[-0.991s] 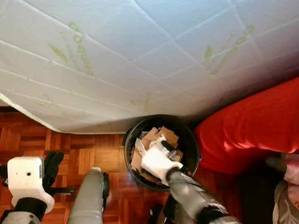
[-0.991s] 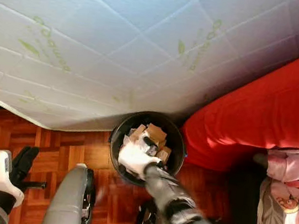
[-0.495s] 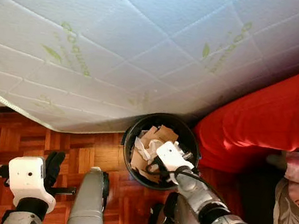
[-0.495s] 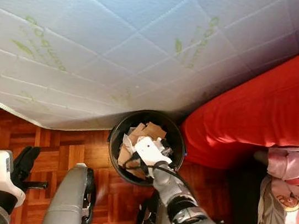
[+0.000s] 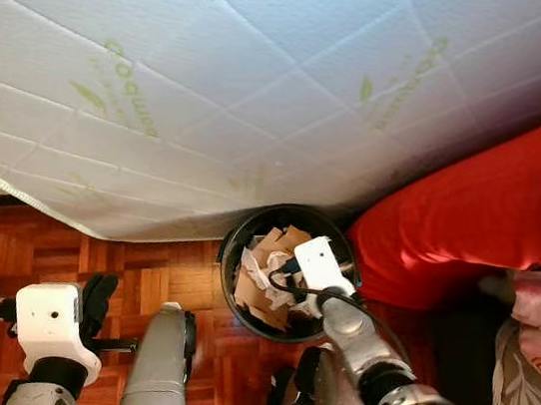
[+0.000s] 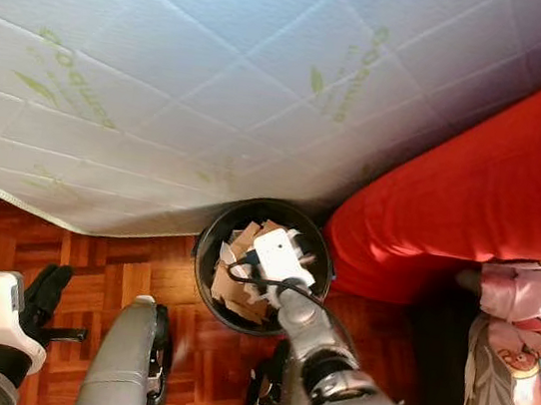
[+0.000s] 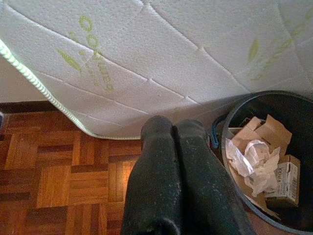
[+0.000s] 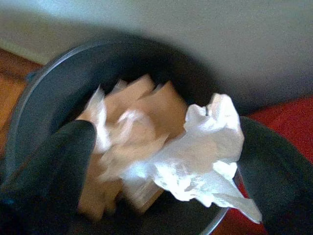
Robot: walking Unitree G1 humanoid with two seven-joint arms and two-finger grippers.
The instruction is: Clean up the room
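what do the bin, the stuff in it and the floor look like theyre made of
Bin: looks like black plastic, with a smooth, thin round rim that is slightly glossy.
Brown pieces: cardboard, matte, with folded flaps and torn edges.
White wad: crumpled paper or tissue, judging by its creases; which one is unclear.
Floor: wood parquet, with reddish-brown blocks that have visible grain and a polished sheen.

A parquet floor (image 5: 52, 252) carries a black bin (image 5: 238, 241) of cardboard and crumpled paper beside a white mattress (image 5: 217, 84).
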